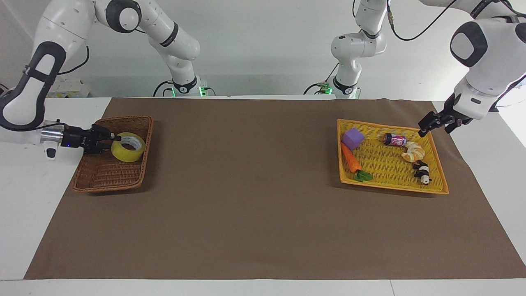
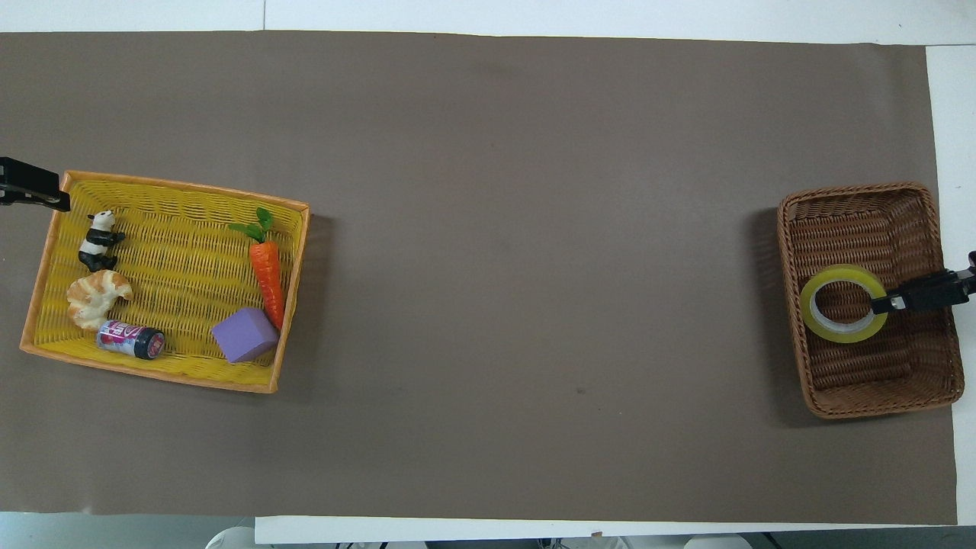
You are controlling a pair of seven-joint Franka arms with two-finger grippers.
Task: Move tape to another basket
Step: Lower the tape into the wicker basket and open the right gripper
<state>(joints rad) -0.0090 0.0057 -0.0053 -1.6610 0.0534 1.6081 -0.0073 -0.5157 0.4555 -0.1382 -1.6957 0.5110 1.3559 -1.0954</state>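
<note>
The yellow tape roll is held by its rim in my right gripper, which is starting to open. It hangs just above the inside of the dark brown wicker basket, near the wall toward the table's middle. In the overhead view the tape and the right gripper show over the same basket. My left gripper is open and empty over the corner of the yellow basket at the left arm's end; it also shows in the overhead view.
The yellow basket holds a purple cube, a carrot, a small can, a croissant and a panda figure. A brown mat covers the table between the two baskets.
</note>
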